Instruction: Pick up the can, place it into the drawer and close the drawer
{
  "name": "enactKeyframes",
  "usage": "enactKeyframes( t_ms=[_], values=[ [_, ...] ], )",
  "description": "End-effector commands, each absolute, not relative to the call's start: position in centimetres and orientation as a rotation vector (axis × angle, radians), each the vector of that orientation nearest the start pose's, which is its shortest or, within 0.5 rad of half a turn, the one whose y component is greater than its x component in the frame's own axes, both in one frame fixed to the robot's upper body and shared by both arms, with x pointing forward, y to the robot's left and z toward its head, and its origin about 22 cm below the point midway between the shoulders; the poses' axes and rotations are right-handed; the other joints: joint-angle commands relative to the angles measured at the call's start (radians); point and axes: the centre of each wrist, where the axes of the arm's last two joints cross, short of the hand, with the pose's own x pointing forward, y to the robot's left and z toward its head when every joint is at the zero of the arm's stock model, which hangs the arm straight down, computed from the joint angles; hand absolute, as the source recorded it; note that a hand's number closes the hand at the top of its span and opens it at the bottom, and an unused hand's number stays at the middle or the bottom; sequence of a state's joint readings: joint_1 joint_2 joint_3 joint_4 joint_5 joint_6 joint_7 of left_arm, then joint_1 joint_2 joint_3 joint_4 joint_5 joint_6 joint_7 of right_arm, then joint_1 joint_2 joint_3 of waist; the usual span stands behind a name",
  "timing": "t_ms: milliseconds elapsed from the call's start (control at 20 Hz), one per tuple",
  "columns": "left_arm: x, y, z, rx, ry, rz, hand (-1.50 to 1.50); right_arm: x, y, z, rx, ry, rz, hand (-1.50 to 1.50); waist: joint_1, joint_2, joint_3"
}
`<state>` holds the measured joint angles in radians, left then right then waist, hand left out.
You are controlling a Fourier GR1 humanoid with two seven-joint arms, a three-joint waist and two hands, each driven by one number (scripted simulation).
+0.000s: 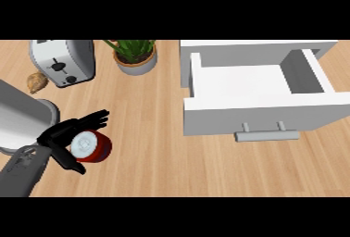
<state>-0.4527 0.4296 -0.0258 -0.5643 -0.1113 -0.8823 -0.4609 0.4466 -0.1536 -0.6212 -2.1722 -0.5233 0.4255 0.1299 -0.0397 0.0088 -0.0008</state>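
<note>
Head view of a wooden counter. Shown are one can, one drawer, one toaster, one potted plant, one small brown item of unclear kind and one grey container at the left edge. The red can, with a pale top, stands at lower left, well apart from the open white drawer at upper right, whose handle faces the lower edge. One hand, the left hand, appears; its fingers are spread open above the can, thumb below it. No writing or brand is legible on any object.
</note>
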Motion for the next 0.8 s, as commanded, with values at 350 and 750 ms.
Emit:
enactKeyframes(
  t_ms=[350, 750],
  values=[
    [31.6, 34.2, -7.6, -0.835, -1.143, -0.569, 1.50, 8.1, -37.7, 11.5, -0.150, -1.785, -0.041, -1.50, -0.004, 0.005, -0.004],
    [32.4, 31.0, -7.7, -1.009, -1.119, -0.608, 1.50, 7.4, -38.0, 10.1, -0.139, -1.771, -0.107, -1.50, 0.010, 0.000, -0.002]
  ],
)
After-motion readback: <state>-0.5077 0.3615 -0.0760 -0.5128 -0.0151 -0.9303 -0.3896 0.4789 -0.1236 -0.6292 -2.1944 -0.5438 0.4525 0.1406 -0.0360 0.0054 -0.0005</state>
